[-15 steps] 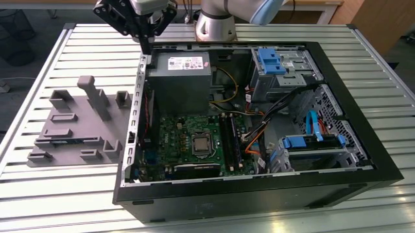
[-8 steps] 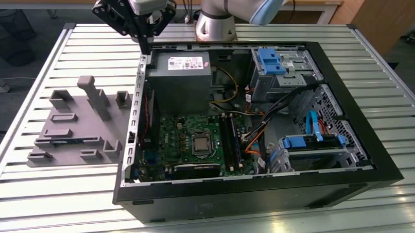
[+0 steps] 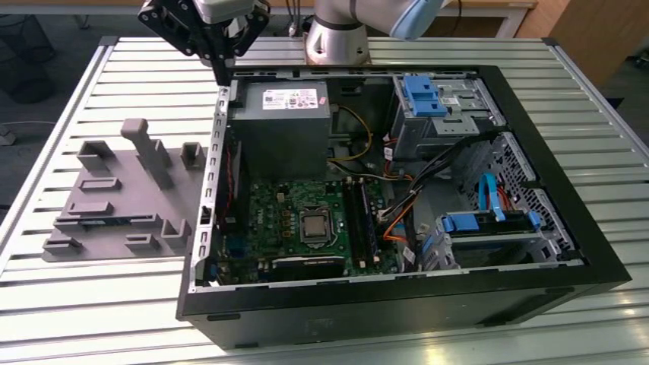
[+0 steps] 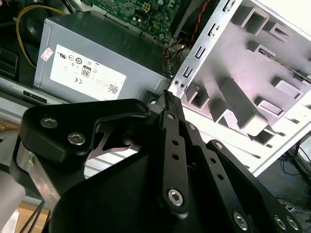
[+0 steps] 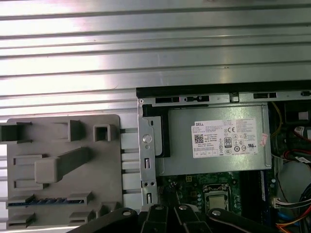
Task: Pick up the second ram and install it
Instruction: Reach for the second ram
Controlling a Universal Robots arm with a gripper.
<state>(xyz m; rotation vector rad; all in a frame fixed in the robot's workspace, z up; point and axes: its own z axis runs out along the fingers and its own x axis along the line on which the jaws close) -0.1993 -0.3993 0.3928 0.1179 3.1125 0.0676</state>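
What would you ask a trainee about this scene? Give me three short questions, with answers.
1. True or false: the blue ram stick sits in a slot of the gray holder, outside the computer case.
2. The gripper hangs over: A) the case corner by the power supply; B) the blue drive bays; C) the motherboard's silver chip.
3. Fill in: the fingers are ___, with nothing between them.
Key: 1 true; 2 A; 3 shut.

Slatted metal table [image 3: 102, 319], open black PC case [image 3: 406, 312] on it, grey fixture tray [image 3: 112, 205] just beside, arm base [image 3: 338, 42] nr back edge
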